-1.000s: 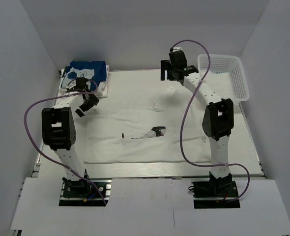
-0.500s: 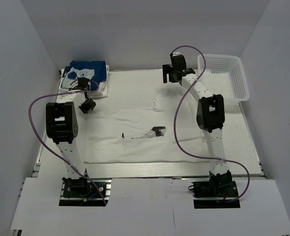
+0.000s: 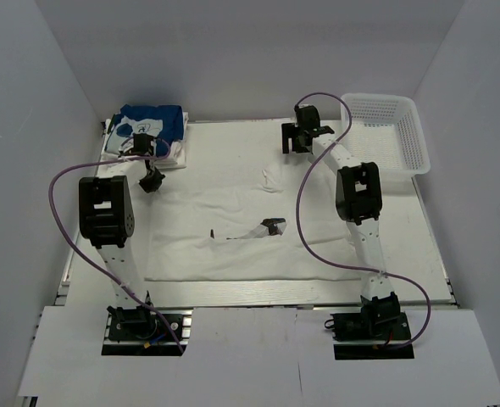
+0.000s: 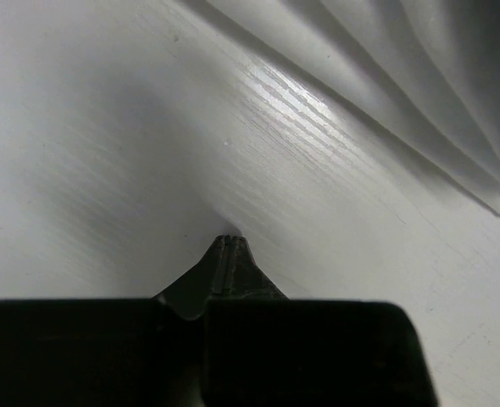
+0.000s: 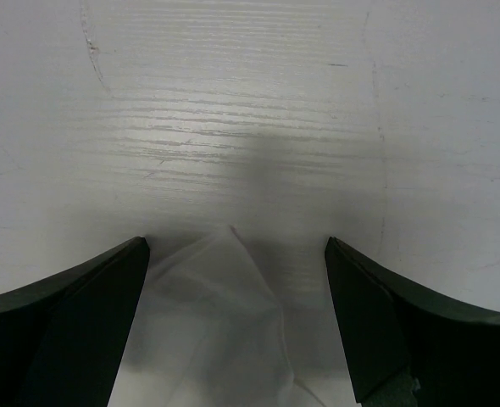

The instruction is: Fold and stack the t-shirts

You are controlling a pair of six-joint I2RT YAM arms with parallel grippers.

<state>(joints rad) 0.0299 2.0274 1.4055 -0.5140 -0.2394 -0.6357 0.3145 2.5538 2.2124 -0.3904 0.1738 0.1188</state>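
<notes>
**Blue t-shirt** (image 3: 154, 119): far left corner of the table (image 3: 419, 246). Folded into a rough rectangle, long axis left to right. A white cartoon print faces up; any writing on it is too small to read.

**Folded white t-shirts** (image 3: 172, 153): directly beneath the blue one, with their edges showing at its near side. In the left wrist view their soft folds (image 4: 419, 76) fill the upper right corner.

**Left gripper** (image 3: 152, 181): just on the near side of that pile, pointing down at bare table. Its fingertips (image 4: 226, 248) are pressed together with nothing visible between them.

**Spread white t-shirt** (image 3: 233, 212): flat across the middle of the table, long axis left to right, with light wrinkles. A neck slit with a dark neck tag (image 3: 273, 225) lies near its centre; no lettering can be made out. Which way the hem points cannot be told.

**Right gripper** (image 3: 297, 140): at the far edge of the table, right of centre. Its jaws are wide apart and grip nothing. In the right wrist view (image 5: 235, 243) a peak of white cloth, seemingly an edge of the spread shirt, rises between the fingers without touching either.

**White plastic mesh basket** (image 3: 411, 136): far right corner of the table.
</notes>
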